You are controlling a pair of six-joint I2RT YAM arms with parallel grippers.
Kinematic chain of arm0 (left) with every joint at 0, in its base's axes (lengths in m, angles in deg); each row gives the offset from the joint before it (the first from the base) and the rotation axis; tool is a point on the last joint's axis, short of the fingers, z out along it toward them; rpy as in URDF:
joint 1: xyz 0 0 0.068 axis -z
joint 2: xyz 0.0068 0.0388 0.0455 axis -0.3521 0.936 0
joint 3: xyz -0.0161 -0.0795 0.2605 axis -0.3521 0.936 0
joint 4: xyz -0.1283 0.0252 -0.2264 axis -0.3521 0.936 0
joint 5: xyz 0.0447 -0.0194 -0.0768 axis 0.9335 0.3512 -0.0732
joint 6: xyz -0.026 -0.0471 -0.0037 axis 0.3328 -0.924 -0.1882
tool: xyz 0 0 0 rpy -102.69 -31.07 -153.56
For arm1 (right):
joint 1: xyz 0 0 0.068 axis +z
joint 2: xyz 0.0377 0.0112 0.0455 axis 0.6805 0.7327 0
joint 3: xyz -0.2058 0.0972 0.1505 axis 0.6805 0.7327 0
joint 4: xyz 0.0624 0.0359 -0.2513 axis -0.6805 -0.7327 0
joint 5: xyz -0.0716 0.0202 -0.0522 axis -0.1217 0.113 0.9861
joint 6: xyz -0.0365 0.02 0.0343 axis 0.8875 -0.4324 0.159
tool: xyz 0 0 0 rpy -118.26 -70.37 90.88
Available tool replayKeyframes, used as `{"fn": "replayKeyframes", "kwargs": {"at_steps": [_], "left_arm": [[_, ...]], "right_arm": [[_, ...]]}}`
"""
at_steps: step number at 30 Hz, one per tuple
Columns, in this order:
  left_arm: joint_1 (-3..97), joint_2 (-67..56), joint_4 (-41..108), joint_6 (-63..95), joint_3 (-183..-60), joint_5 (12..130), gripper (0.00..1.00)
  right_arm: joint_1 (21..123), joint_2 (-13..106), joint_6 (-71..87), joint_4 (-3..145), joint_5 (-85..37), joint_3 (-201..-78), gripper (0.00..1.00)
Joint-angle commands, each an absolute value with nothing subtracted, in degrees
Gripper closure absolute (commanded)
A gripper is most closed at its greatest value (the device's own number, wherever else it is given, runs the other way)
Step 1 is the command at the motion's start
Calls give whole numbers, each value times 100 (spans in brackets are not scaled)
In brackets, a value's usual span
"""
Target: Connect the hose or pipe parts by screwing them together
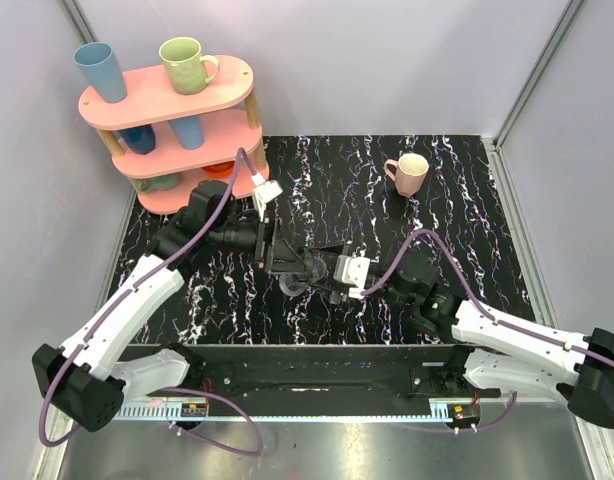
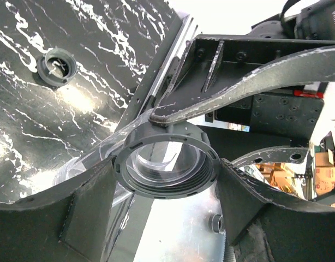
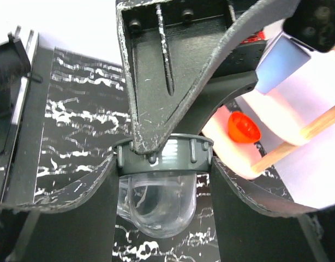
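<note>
Over the marbled counter point(image 1: 467, 200) the arms meet. The left hand point(image 2: 166, 191) and right hand point(image 3: 163, 174) both pinch the clear tube point(image 3: 156, 204) in mid-air at its grey threaded collar point(image 3: 173, 155), which looks like a regrip before joining. The small ring fitting point(image 2: 56, 66) lies apart on the counter, so next one hand must let go, fetch it and square it to the threads.

Light falls evenly from above, shadows soft. At the left wrist white glare blooms on the glossy table point(image 2: 25, 71) and the background blows out; the nearest tool fingers point(image 2: 53, 218) look soft, and highlights streak the clear tube point(image 3: 156, 202) under its ring point(image 3: 173, 155).
</note>
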State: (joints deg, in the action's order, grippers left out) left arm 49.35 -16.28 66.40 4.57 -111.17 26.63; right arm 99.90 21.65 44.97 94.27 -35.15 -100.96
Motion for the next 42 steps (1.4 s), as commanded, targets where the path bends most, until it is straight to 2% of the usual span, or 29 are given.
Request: {"fn": "replayKeyframes", "kwargs": {"at_steps": [1, 8, 10, 12, 13, 14, 17, 18, 20, 21, 23, 37, 42], "left_arm": [[4382, -2094, 6306, -122, -11100, 4026, 28], [4364, -2384, 6095, -228, -11021, 3967, 23], [4373, -2410, 5763, -316, -10943, 3686, 26], [4364, -2393, 5516, -508, -10749, 3465, 41], [4364, -2315, 5393, -527, -10688, 3413, 44], [4364, -2262, 5383, -518, -10626, 3325, 55], [4364, -2138, 5339, -457, -10538, 3123, 70], [4364, -2129, 5313, -448, -10520, 3052, 76], [4364, -2120, 5356, -387, -10538, 2947, 81], [4364, -2103, 5400, -299, -10572, 2938, 86], [4373, -2050, 5541, -237, -10634, 2885, 88], [4637, -1953, 5506, -228, -10599, 2780, 88], [4646, -1997, 5506, -219, -10582, 2735, 88]], "right_arm": [[9896, 1632, 4236, 9737, -3515, -9836, 77], [9878, 1395, 4060, 10080, -3225, -9466, 80], [9861, 1394, 4042, 10071, -3277, -9431, 80], [9878, 1499, 4042, 9975, -3321, -9483, 78], [9869, 1543, 4033, 9887, -3321, -9518, 76], [9869, 1639, 4033, 9887, -3330, -9528, 68], [9869, 1667, 4033, 9991, -3286, -9519, 49], [9869, 1641, 4042, 10018, -3242, -9501, 32], [9869, 1605, 4138, 9992, -3233, -9528, 16], [9869, 1605, 4191, 9922, -3242, -9615, 8], [9869, 1701, 4340, 9773, -3233, -9720, 1], [9869, 2738, 4561, 9394, -3655, -10688, 0], [9861, 2783, 4543, 9386, -3716, -10723, 5]]}}
